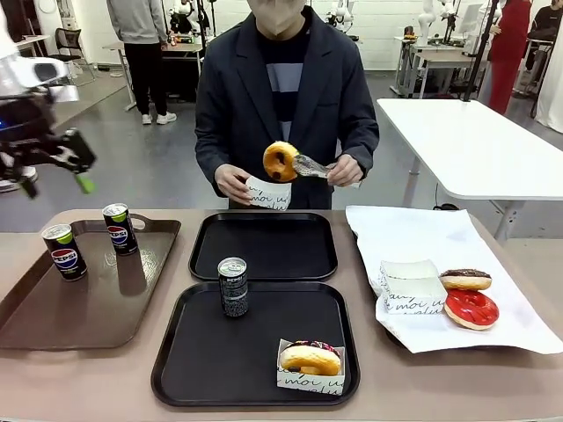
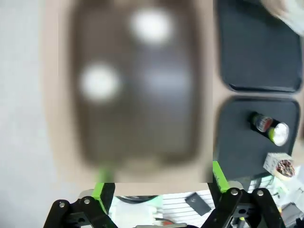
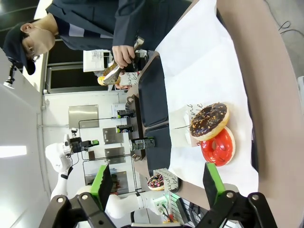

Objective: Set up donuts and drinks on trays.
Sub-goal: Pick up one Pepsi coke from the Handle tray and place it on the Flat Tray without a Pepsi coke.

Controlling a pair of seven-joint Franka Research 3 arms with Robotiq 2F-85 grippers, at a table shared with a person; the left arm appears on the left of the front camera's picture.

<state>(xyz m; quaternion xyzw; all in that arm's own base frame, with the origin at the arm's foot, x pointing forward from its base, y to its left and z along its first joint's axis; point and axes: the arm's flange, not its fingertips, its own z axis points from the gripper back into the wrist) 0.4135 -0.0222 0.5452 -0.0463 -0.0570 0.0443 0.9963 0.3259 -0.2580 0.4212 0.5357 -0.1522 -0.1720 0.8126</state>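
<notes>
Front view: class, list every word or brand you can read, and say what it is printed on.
"PEPSI": near can on the brown tray.
"PEPSI": far can on it.
Too small to read: white print on the grey can.
Black script on the paper sleeve: begins "moi", rest unclear.

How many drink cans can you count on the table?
3. Two Pepsi cans stand on the brown tray at the left; one dark can stands on the nearer black tray. None seems hidden.
</notes>
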